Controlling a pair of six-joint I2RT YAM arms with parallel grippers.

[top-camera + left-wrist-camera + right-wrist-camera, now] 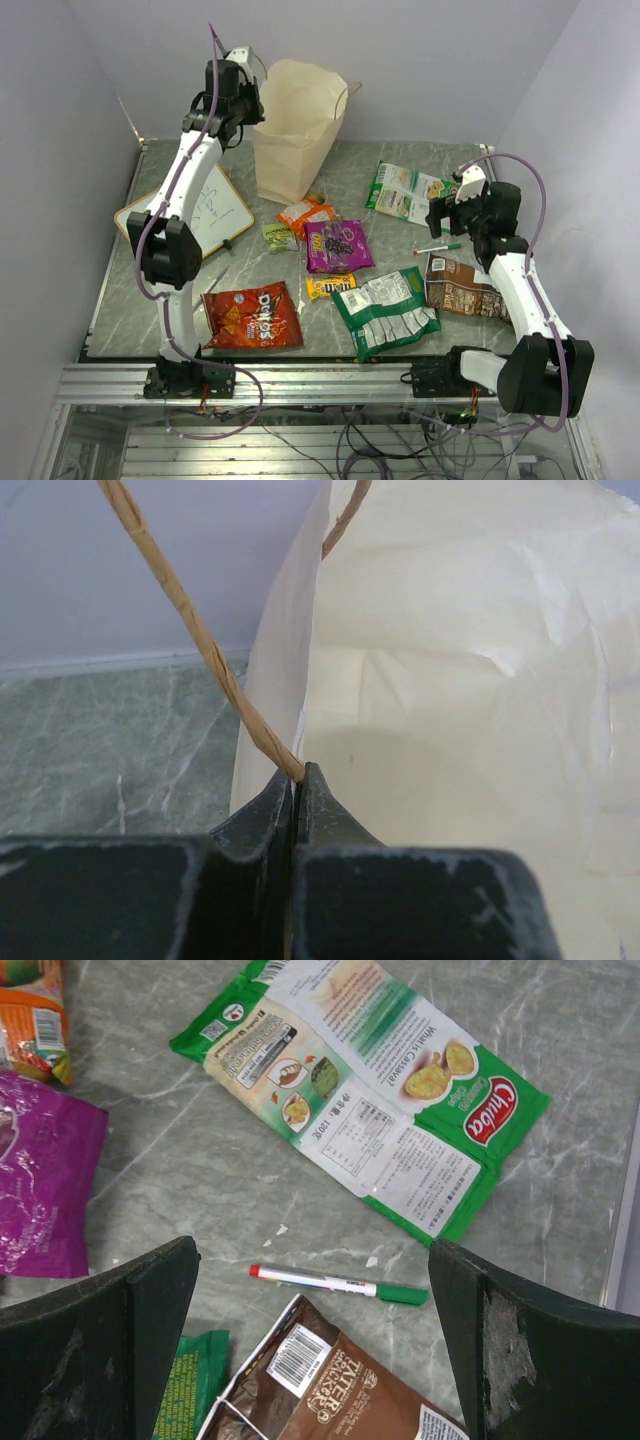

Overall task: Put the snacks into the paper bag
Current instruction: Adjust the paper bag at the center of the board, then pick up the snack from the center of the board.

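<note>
The tan paper bag (295, 130) stands upright at the back of the table. My left gripper (250, 105) is at its left rim, shut (297, 776) on the bag's edge where the twisted handle (190, 620) runs in between the fingertips. Snacks lie flat on the table: red Doritos (252, 315), a purple pouch (336, 245), an orange one (306, 212), a small green packet (279, 237), yellow M&M's (330, 286), a green-white bag (385, 312), a brown pouch (463, 288) and a second green-white packet (370, 1090). My right gripper (310, 1248) hangs open and empty above the brown pouch (330, 1390).
A green-capped marker (340, 1283) lies just beyond the brown pouch, under the right gripper. A whiteboard (190, 212) rests at the left beside the left arm. Walls close in the table at the back and both sides.
</note>
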